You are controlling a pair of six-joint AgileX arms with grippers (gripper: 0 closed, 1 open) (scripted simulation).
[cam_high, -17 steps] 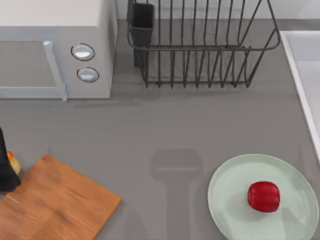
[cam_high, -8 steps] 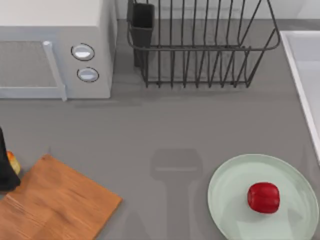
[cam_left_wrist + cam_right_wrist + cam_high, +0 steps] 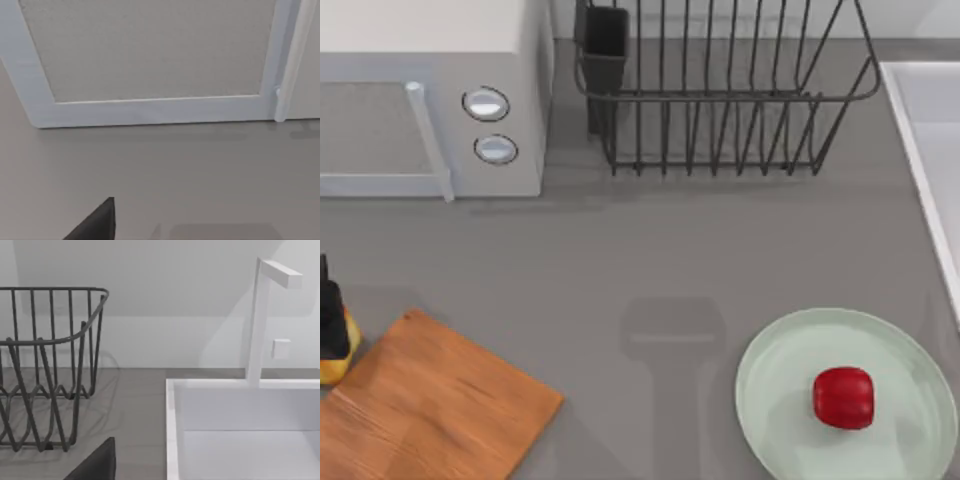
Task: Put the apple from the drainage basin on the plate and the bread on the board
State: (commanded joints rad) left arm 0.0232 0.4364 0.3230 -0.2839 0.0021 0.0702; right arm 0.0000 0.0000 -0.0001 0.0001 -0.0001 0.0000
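The small glossy deep-red apple is resting on the large round pale mint-green plate, right of the plate's centre, at the table's lower right. The small golden-yellow bread chunk is sitting at the top view's left edge, just beside the upper-left edge of the flat orange-brown wooden cutting board, partly covered by the dark left gripper. Whether that gripper is grasping the bread or released cannot be told. Behind are a white microwave, a dark wire dish rack and a white sink with its faucet. The right gripper's state cannot be told either.
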